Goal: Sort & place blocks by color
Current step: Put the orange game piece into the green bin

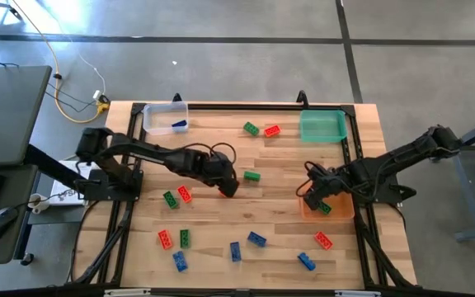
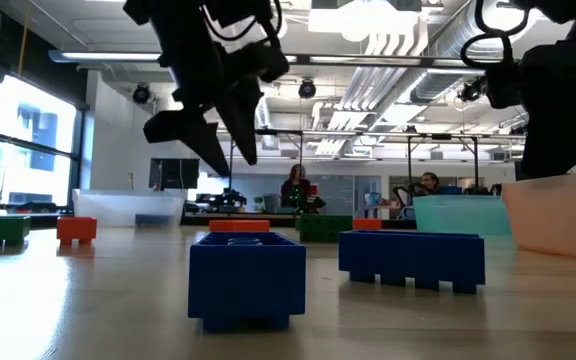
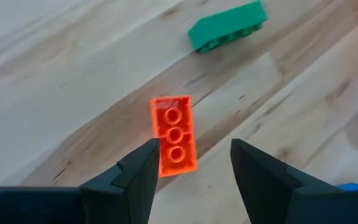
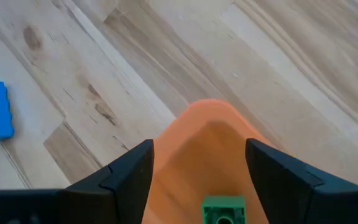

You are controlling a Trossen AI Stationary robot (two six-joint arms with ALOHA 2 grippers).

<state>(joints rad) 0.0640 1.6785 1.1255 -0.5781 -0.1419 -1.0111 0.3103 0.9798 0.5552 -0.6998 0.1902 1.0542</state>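
Red, green and blue blocks lie scattered on the wooden table. My left gripper [image 1: 229,186] hangs open over the table's middle, well above the wood in the low view [image 2: 203,140]. Seen between its fingers [image 3: 194,146] a red block [image 3: 174,135] lies flat, studs down, with a green block [image 3: 227,26] beyond it. My right gripper [image 1: 314,196] stands open over the orange bin [image 1: 345,213] at the right. A green block [image 4: 224,208] lies in that bin [image 4: 210,143], between the fingers in the picture but apart from them.
A clear bin [image 1: 162,115] holding a blue block [image 1: 179,124] stands far left, a teal bin [image 1: 322,126] far right. A green [image 1: 251,128] and a red block [image 1: 272,130] lie between them. Several blocks lie along the near edge, among them blue [image 1: 256,239] and red [image 1: 323,240].
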